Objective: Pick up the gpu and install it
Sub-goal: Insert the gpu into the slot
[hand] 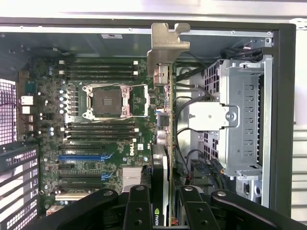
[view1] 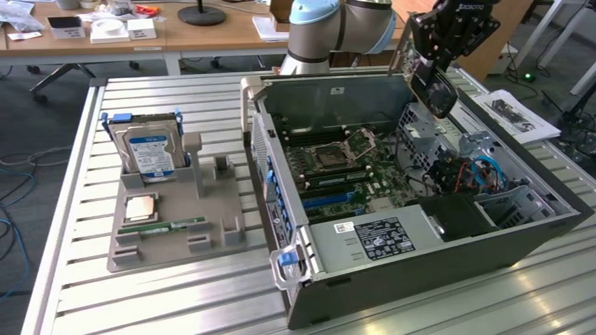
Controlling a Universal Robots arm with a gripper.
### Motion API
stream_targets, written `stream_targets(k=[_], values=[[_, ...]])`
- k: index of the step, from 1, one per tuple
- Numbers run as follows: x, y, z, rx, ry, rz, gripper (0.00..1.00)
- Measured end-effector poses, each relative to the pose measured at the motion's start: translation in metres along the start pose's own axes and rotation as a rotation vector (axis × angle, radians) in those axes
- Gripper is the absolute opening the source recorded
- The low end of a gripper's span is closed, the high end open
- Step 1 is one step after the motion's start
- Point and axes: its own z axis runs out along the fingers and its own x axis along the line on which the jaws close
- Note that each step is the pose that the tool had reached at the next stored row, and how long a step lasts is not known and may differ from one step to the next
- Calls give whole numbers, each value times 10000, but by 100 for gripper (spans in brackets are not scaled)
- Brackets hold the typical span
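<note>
Exterior view: you see the fingers (view1: 436, 59) clamped on the gpu (view1: 436, 94), which hangs on edge in the air over the open computer case (view1: 419, 251) on the desk (view1: 186, 300); wrist view: you see both fingers (hand: 139, 211) pinching the gpu (hand: 169, 124) edge-on, its silver bracket (hand: 165, 45) at the far end, above the motherboard (hand: 96, 143).

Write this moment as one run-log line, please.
gripper: shut on gpu | gpu: held over open computer case | slot: not yet seated
</note>
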Motion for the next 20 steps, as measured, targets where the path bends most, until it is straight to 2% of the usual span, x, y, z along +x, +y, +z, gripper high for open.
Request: stream_targets(k=[13, 14, 16, 17, 20], values=[[0, 0, -1, -26, 57, -1130, 27], [0, 0, -1, -32, 72, -1410, 27], [0, 0, 0, -59, 134, -2655, 27], [0, 0, 0, -62, 148, -2921, 27], [0, 0, -1, -64, 165, -3249, 27]])
